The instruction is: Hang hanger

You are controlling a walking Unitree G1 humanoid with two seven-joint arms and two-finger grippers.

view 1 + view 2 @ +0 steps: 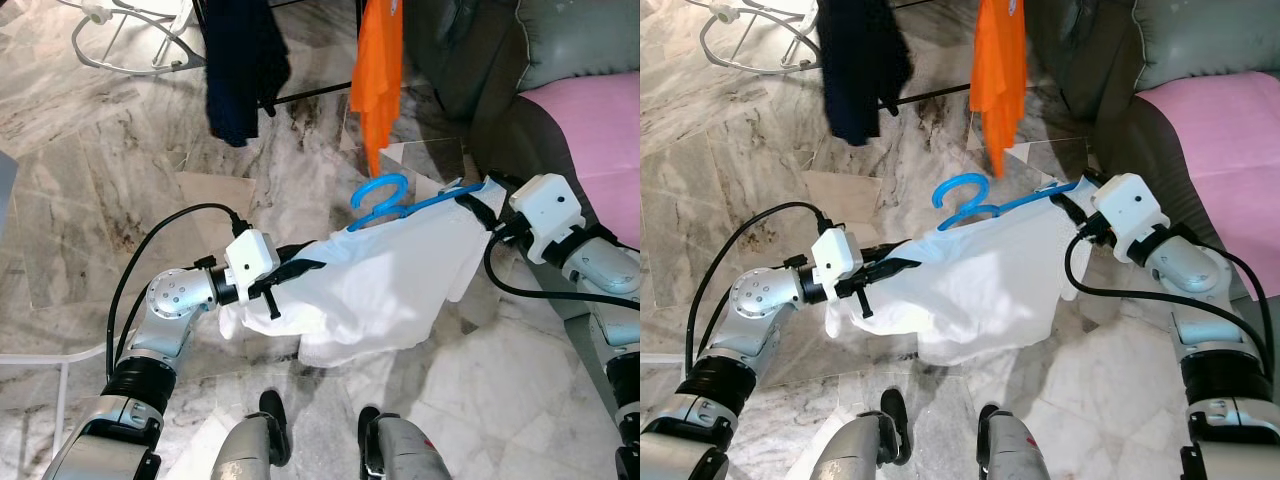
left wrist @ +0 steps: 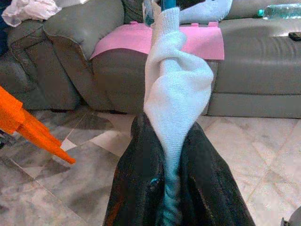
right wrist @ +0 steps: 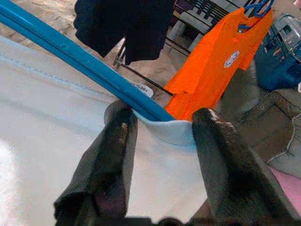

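Blue plastic hanger point(image 1: 392, 203) with white T-shirt point(image 1: 375, 285) on it, held out between both arms above marble floor point(image 1: 90, 190), hook end up and toward the clothes rack.

Left gripper point(image 1: 290, 272): clamped on bunched white sleeve end of shirt; in left wrist view black fingers point(image 2: 136, 188) pinch the twisted fabric, bit of blue hanger arm visible between them. Narrow, holding.

Right gripper point(image 1: 478, 205): at the other shoulder of hanger. In right wrist view fingers point(image 3: 115, 155) straddle shirt edge with blue hanger arm running across just above them; fairly wide gap, cloth between. Cannot tell if actually gripping hanger or just bracketing fabric.

Shirt sagging in the middle, hem hanging lower toward robot's feet point(image 1: 272, 420).

Ahead: orange T-shirt point(image 1: 378, 70) and dark navy garment point(image 1: 240, 60) hanging on black rack point(image 1: 310, 95). Orange one on its own blue hanger in right wrist view. Grey sofa point(image 1: 560, 50) to the right, pink cloth point(image 1: 600, 130) on seat.
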